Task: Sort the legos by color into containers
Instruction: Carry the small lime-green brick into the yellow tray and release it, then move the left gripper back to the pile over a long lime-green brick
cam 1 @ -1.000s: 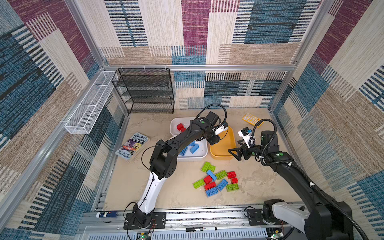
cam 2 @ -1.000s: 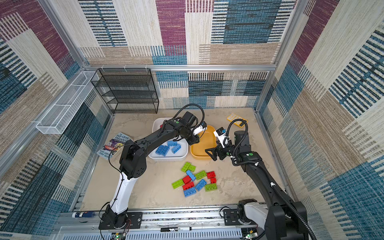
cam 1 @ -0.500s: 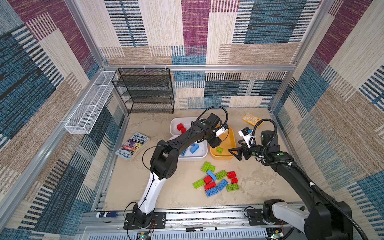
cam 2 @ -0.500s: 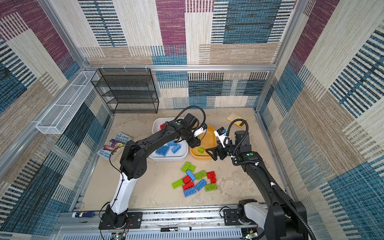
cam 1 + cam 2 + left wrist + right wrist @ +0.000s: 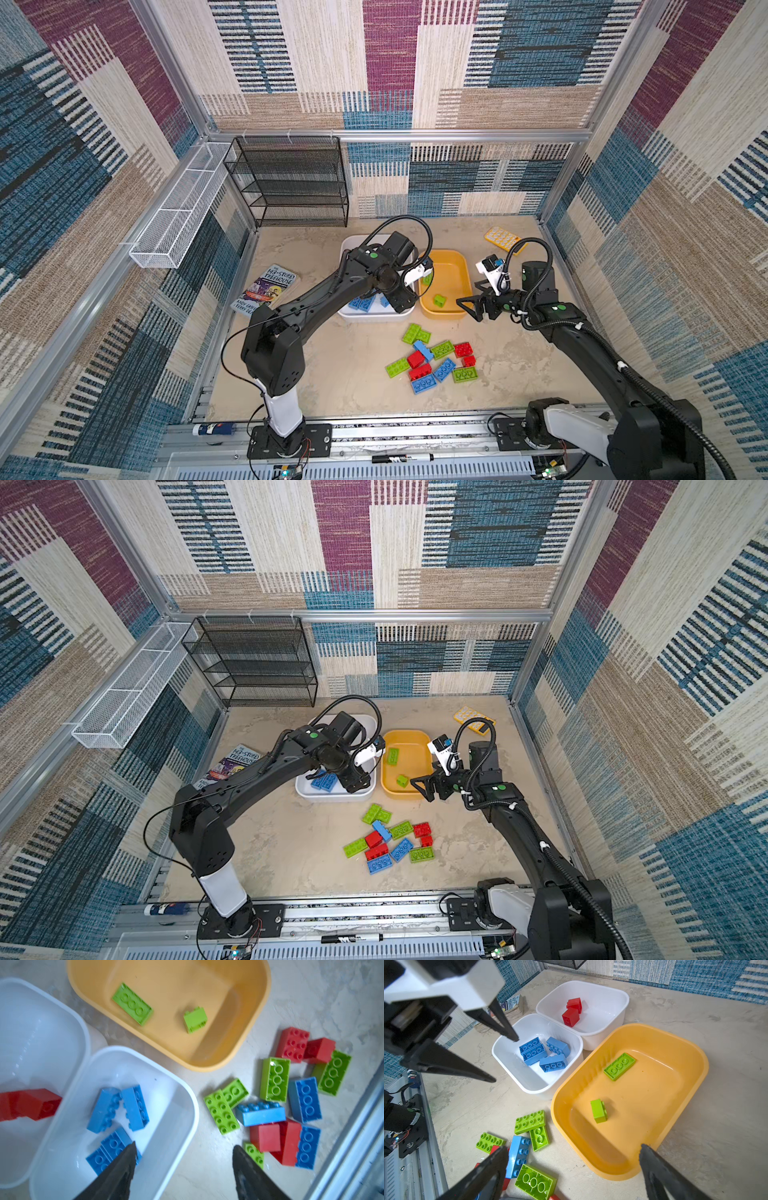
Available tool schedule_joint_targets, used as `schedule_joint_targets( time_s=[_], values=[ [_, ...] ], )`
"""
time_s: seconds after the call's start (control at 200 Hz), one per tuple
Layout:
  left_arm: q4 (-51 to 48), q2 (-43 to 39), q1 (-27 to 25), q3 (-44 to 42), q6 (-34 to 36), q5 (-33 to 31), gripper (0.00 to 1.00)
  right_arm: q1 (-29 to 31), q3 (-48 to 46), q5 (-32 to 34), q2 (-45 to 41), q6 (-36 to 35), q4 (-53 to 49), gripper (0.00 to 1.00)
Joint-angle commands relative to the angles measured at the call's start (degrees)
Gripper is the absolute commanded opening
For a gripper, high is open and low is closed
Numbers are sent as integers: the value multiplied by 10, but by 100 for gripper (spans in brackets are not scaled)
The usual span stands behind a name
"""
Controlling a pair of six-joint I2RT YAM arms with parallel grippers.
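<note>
Lime-green studded plastic bricks (image 5: 619, 1066) lie in the yellow-orange plastic tub (image 5: 654, 1088); the left gripper (image 5: 184, 1145) hangs spread and empty over the white tub (image 5: 193, 1105) of blue bricks (image 5: 135, 1107), the right gripper (image 5: 574, 1147) wide and empty nearby.

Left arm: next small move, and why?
Probably shift the left hand over the loose pile and line up on the studs-up green brick at its tub-side edge. The hand is open and empty, two green bricks lie in the yellow tub, and mixed bricks lie unsorted on the table.
</note>
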Motion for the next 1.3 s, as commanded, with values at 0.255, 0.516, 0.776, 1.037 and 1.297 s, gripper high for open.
schedule_joint_targets(
  time_s=[0.255, 0.516, 0.776, 1.037, 1.297],
  values=[
    [43, -96, -37, -204, -87, 20, 74, 1, -2, -28, 4, -4, 10, 99],
    [130, -110, -100, -311, -118, -10, 74, 2, -12, -26, -3, -4, 3, 99],
    [145, -58, -134, -297, -124, -47, 73, 2, -9, -24, -4, -7, 0, 99],
    [124, -12, -154, -271, -117, -57, 68, 2, -13, -18, -10, -12, -5, 99],
    [102, 24, -159, -247, -108, -63, 51, 2, -14, -18, -6, -12, -3, 99]
  ],
)
